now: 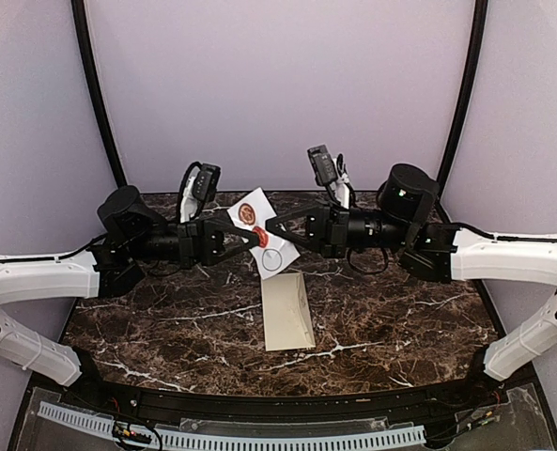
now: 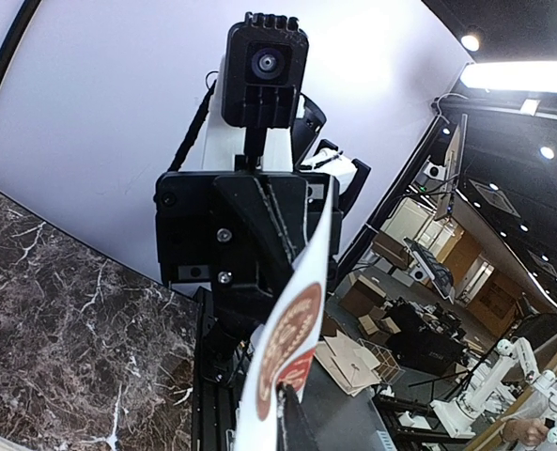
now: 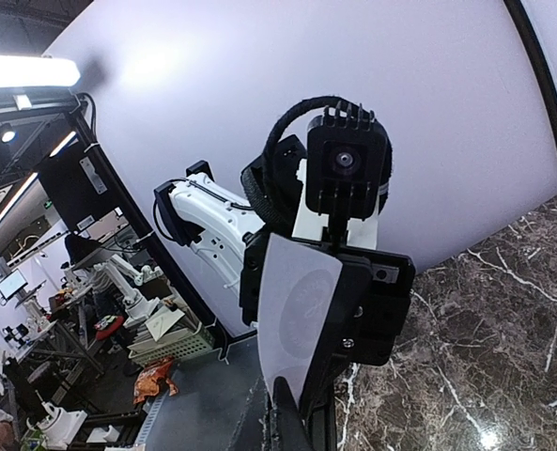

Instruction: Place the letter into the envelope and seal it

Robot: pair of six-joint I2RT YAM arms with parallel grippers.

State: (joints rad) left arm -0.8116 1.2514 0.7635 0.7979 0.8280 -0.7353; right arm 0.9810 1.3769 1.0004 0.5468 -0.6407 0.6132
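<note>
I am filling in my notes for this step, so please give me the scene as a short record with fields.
held item: sticker sheet with red seals, in the air above the table
left gripper: shut on the sheet
right gripper: shut on the sheet
envelope: flat on the marble table, untouched
letter: not visible

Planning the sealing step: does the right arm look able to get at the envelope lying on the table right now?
Probably not yet: the right gripper and left gripper are both shut on the sticker sheet. The envelope itself lies uncovered, apart from both.
</note>
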